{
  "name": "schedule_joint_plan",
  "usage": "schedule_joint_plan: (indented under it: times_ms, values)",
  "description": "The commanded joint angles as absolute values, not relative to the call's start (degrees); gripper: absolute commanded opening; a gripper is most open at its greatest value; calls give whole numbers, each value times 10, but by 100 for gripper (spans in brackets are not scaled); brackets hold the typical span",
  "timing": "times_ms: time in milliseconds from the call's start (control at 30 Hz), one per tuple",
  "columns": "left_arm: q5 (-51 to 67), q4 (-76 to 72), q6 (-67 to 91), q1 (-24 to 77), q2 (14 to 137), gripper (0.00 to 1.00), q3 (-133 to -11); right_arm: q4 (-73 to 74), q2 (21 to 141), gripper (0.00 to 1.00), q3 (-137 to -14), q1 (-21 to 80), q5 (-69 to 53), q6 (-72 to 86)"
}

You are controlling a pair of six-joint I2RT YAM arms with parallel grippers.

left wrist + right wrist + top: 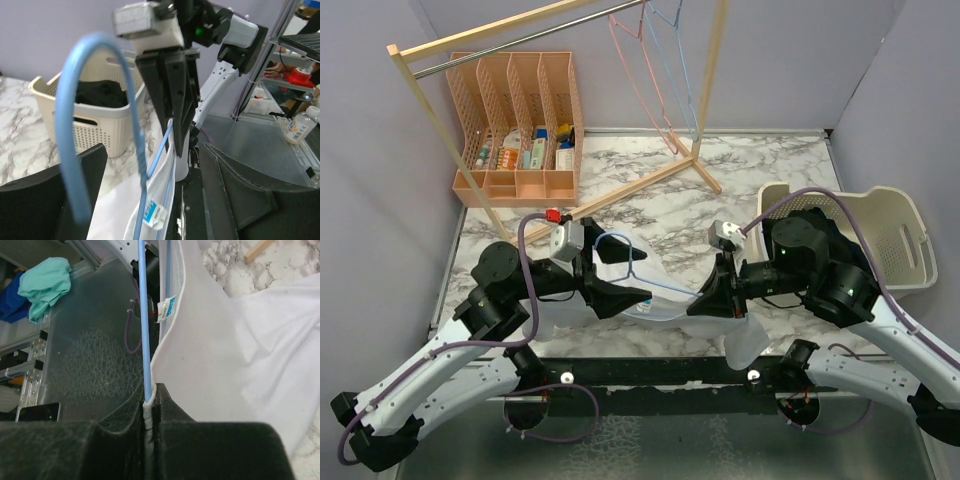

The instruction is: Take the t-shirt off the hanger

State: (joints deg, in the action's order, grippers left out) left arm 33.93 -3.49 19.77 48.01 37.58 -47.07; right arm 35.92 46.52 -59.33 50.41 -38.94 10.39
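A white t-shirt (665, 312) lies draped on a blue wire hanger (620, 250) between my two grippers, high over the near table edge. My right gripper (700, 303) is shut on the hanger's wire, with a roll of shirt fabric pinched in; the right wrist view shows the jaws (150, 396) closed round the blue wire (144, 315) beside the shirt (240, 350). My left gripper (635, 297) is open. In the left wrist view its fingers (50, 200) stand wide apart with the hanger hook (75, 140) and shirt collar (160, 200) between them, touching neither.
A cream laundry basket (910, 215) with dark clothing stands at the right, also in the left wrist view (105, 125). A wooden garment rack (650, 185) with pink and blue hangers (660, 60) stands behind. A peach organiser (520, 120) is at the back left.
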Motion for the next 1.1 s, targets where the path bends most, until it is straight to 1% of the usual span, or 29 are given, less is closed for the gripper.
schedule_joint_plan:
  times_ms: [0, 33, 67, 133, 167, 200, 267, 300, 367, 433, 467, 500, 533, 567, 600, 667, 767, 800, 867, 900, 933, 1033, 1067]
  values:
    - [397, -118, 240, 480, 401, 73, -468, 320, 467, 2, -579, 504, -412, 108]
    - [401, -120, 244, 479, 407, 69, -469, 319, 466, 2, -578, 504, -410, 111]
    - [405, -121, 246, 479, 412, 63, -469, 319, 465, 2, -577, 504, -408, 111]
    - [409, -120, 250, 480, 420, 50, -470, 318, 465, 2, -577, 504, -407, 111]
    - [412, -119, 252, 479, 422, 41, -470, 317, 464, 2, -576, 504, -407, 113]
    - [414, -116, 252, 479, 425, 32, -471, 317, 464, 2, -575, 504, -407, 113]
    - [412, -104, 250, 479, 426, 2, -476, 316, 462, 2, -574, 504, -405, 114]
    - [407, -93, 249, 479, 424, 0, -479, 316, 460, 2, -571, 504, -404, 116]
    - [399, -70, 243, 479, 418, 0, -485, 316, 456, 2, -567, 504, -399, 118]
    - [387, -46, 234, 479, 408, 0, -494, 317, 451, 4, -561, 504, -386, 121]
    - [376, -34, 230, 479, 397, 0, -501, 318, 448, 8, -557, 504, -379, 124]
    - [366, -20, 225, 480, 389, 0, -506, 319, 443, 17, -553, 504, -370, 126]
    - [357, -5, 218, 480, 382, 0, -515, 322, 440, 29, -548, 504, -363, 127]
    - [346, 13, 211, 480, 374, 0, -525, 325, 435, 38, -544, 504, -358, 129]
    - [336, 31, 203, 480, 366, 0, -537, 328, 429, 44, -540, 504, -352, 130]
    - [317, 61, 193, 479, 350, 0, -559, 337, 419, 52, -533, 504, -339, 133]
    - [296, 92, 185, 479, 330, 0, -585, 343, 404, 54, -521, 504, -321, 141]
    - [292, 99, 184, 479, 325, 0, -592, 340, 399, 54, -519, 504, -321, 143]
    - [286, 115, 181, 480, 318, 0, -605, 338, 395, 51, -516, 504, -326, 143]
    - [283, 125, 179, 479, 317, 0, -611, 338, 394, 48, -517, 504, -326, 143]
    - [280, 132, 178, 479, 315, 0, -614, 338, 394, 43, -519, 504, -324, 142]
    - [270, 149, 174, 479, 308, 0, -619, 340, 393, 10, -526, 504, -292, 144]
    - [266, 155, 173, 479, 305, 0, -620, 346, 393, 3, -531, 504, -265, 145]
